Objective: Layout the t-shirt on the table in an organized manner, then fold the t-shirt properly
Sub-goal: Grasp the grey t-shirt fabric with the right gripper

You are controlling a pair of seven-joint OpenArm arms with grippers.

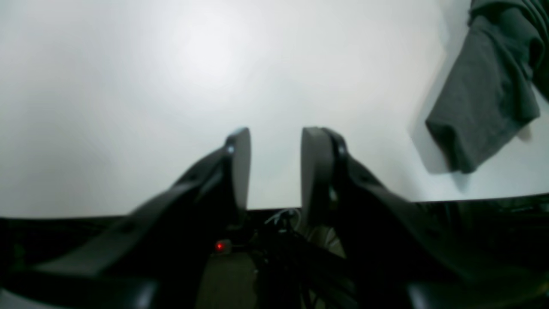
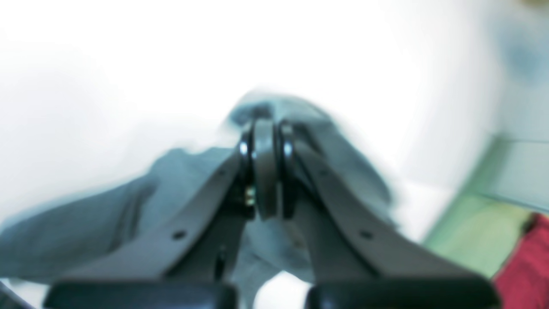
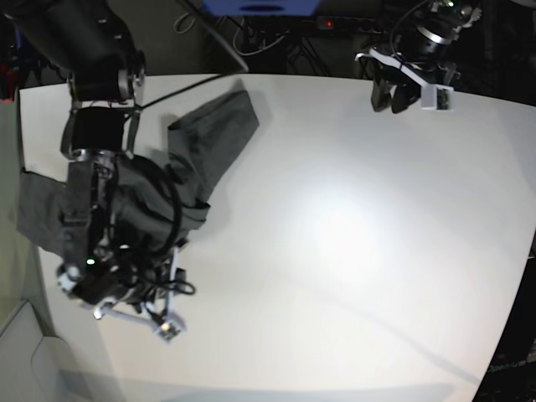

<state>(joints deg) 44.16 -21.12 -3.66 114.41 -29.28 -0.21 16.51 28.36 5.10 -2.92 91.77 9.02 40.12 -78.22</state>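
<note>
So from where I'm driving this: my right pincer (image 2: 266,128) is clenched on a bunch of the t-shirt (image 3: 209,138), fingers pressed right together with grey cloth bulging out past the tips in the right wrist view. That view is pretty blurry, so I can't say which part of the shirt it's got, only that fabric wraps both sides of the fingers and trails off toward the lower left of the picture.

In the base view the shirt is nowhere near laid out. It's a rumpled heap near the left edge of the counter (image 3: 352,251), with one long strip stretching toward the far edge and another flap draped over the left edge. The right arm sits right on top of the heap, so a good part of it is hidden from me.

My left pincer (image 1: 274,141) is released, both fingers (image 1: 240,167) standing apart with nothing but bare white counter between them. It hangs over the far edge of the counter, toward the far-right corner, well apart from the shirt. In the left wrist view one folded end of the shirt shows at the upper right, lying flat on the counter near that far edge, with dark floor and cables beyond the edge.
</note>
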